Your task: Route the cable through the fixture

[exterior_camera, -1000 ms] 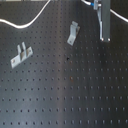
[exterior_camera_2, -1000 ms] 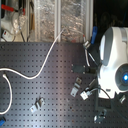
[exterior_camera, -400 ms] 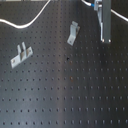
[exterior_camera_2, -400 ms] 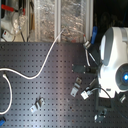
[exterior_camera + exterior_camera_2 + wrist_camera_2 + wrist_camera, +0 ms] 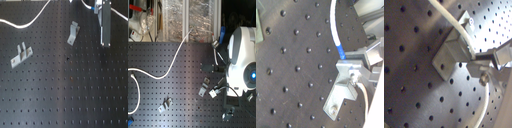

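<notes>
The cable [image 5: 176,56] is a thin white cord that curves across the black perforated board [image 5: 158,55]; it also shows at the first exterior view's top left [image 5: 12,24]. My gripper [image 5: 104,43] hangs over the board, to the first exterior view's right of a small metal bracket fixture [image 5: 73,33]. In the second wrist view the cable [image 5: 334,25], with a blue marker [image 5: 341,50], runs into the gripper's jaws, which look shut on it. In the first wrist view the bracket [image 5: 454,47] stands right beside the gripper, and the cable [image 5: 444,14] passes against its top.
A second bracket [image 5: 21,54] stands at the first exterior view's left. The second exterior view shows brackets [image 5: 204,89] [image 5: 165,104] and the white robot body [image 5: 243,55] at its right. Shelving with clutter [image 5: 173,20] lies beyond the board's far edge.
</notes>
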